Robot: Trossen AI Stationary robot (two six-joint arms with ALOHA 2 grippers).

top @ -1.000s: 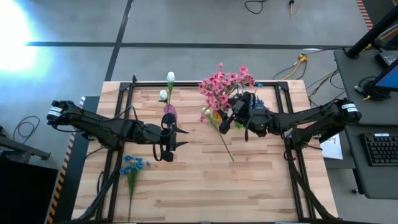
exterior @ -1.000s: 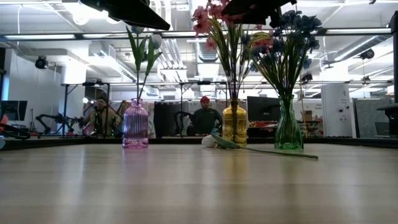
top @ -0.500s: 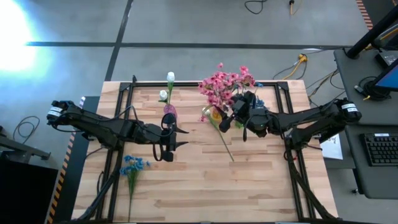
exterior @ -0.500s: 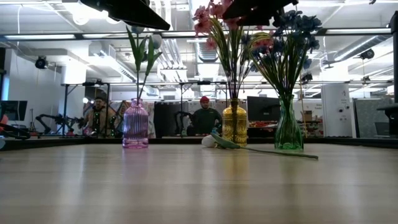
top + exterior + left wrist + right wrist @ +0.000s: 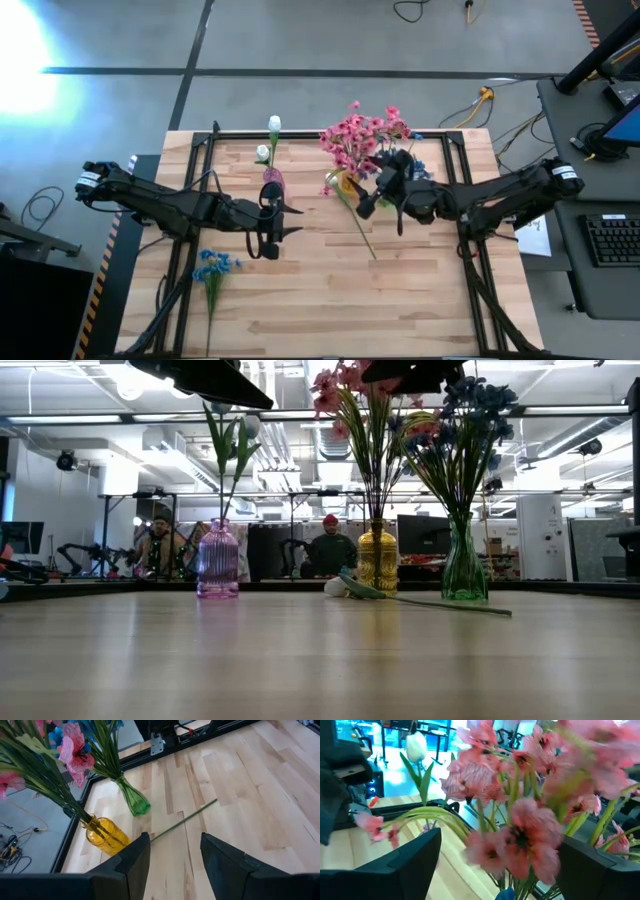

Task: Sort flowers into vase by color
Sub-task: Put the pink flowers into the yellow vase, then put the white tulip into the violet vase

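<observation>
Wide bare run of light wooden table top [image 5: 400,300] along the near side, open to pass. Blocked farther back by three glass vases in a row: ribbed purple vase [image 5: 218,560], yellow vase [image 5: 377,557] crowded with pink blossoms [image 5: 358,138], green vase [image 5: 464,568]. Loose green stem [image 5: 360,232] lying across the middle; blue-flowered stem [image 5: 212,272] flat near the left edge.

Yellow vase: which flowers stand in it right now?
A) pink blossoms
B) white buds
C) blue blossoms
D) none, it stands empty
A: in the low view the yellow vase holds green stems topped by the pink blossoms; the blue blossoms rise from the green vase beside it.
</observation>
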